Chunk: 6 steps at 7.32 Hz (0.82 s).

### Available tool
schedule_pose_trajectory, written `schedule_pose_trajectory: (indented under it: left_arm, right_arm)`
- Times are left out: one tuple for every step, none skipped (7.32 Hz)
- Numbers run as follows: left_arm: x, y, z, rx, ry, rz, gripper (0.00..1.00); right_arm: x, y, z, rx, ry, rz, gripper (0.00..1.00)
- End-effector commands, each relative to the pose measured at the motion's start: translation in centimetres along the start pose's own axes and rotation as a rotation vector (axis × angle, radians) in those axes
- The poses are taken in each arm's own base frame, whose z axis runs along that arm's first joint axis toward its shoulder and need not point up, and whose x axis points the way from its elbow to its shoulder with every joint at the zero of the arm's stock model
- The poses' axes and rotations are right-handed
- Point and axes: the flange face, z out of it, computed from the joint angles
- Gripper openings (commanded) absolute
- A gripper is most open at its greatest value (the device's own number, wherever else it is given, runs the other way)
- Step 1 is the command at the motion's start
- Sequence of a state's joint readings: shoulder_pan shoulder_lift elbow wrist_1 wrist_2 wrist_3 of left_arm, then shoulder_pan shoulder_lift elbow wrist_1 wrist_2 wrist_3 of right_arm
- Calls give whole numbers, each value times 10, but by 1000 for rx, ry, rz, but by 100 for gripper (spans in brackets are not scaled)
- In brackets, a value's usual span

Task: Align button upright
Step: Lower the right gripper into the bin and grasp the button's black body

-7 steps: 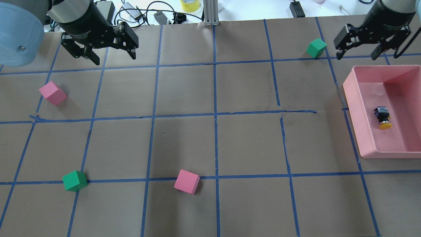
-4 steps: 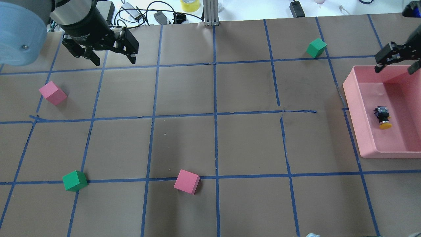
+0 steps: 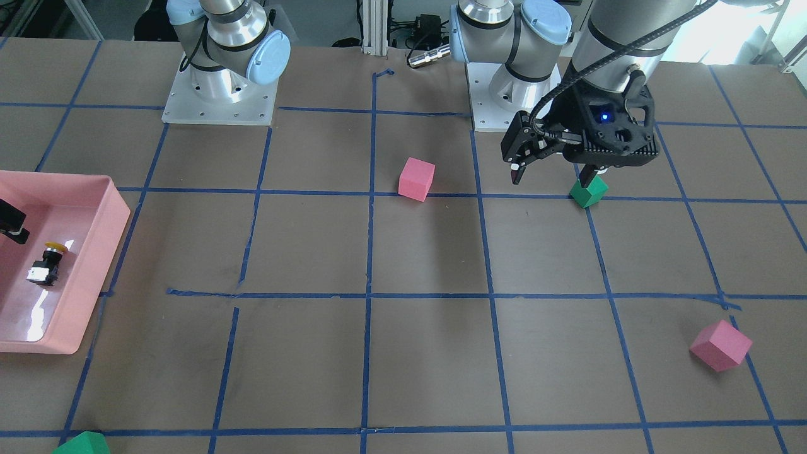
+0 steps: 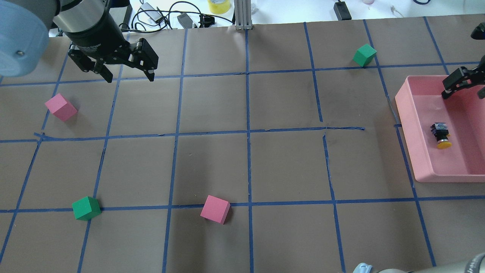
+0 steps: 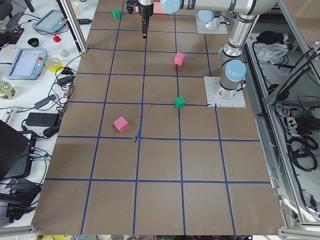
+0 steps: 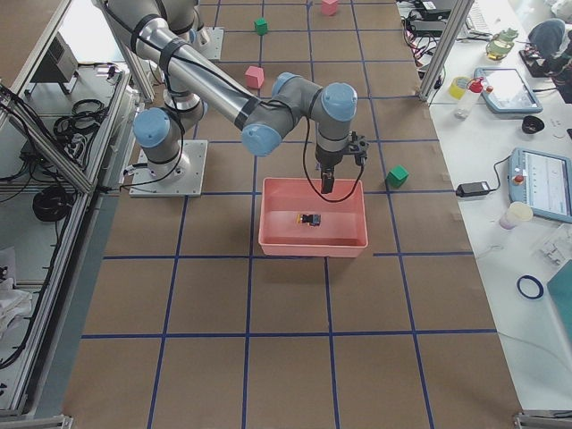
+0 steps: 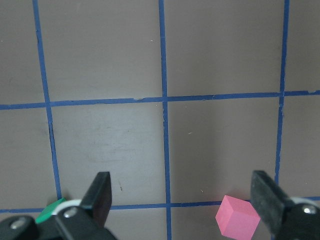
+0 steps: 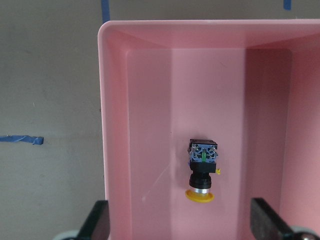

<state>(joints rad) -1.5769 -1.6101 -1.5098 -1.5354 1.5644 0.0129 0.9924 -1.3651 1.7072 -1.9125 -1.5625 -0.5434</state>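
Room all round button (image 8: pixel 202 170), tray walls (image 8: pixel 114 125) (pink) apart

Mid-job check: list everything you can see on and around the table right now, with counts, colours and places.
Button: 1, yellow cap on black body, lying on its side in the tray, cap towards the robot.
Tray: 1, pink, on the table's right side.
Pink cubes: 2, pink, one at mid left, one near the robot at centre.
Green cubes: 2, green, one near left, one far right, apart from the tray.
Table: 1, brown with a blue tape grid.
Tape roll: 1, yellow, beyond the far edge among cables.
Left hand: 1, black, open, above the far left.
Right hand: 1, black, open, empty, over the tray's far end.
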Motion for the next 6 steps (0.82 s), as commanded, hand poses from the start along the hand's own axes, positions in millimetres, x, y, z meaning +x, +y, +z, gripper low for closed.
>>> schedule_pose_trajectory:
  left_arm:
    - [-2,0,-1,0,-2,-4,100]
    - [-2,1,-1,1,-2,-4,100]
    - [-2,0,-1,3,-2,-5,100]
    - [-2,0,-1,3,-2,-5,100]
    - [-2,0,-1,3,-2,-5,100]
    - [-3,1,-2,4,-4,-5,100]
  right_arm:
    - [3,6,21,3,-7,-18,98]
    - [6,4,33,4,7,-18,98]
    - [24,11,57,-25,15,8,98]
    - [42,18,78,3,19,34,98]
    - [41,23,94,22,31,-21,98]
    - [37,29,105,15,20,-23,99]
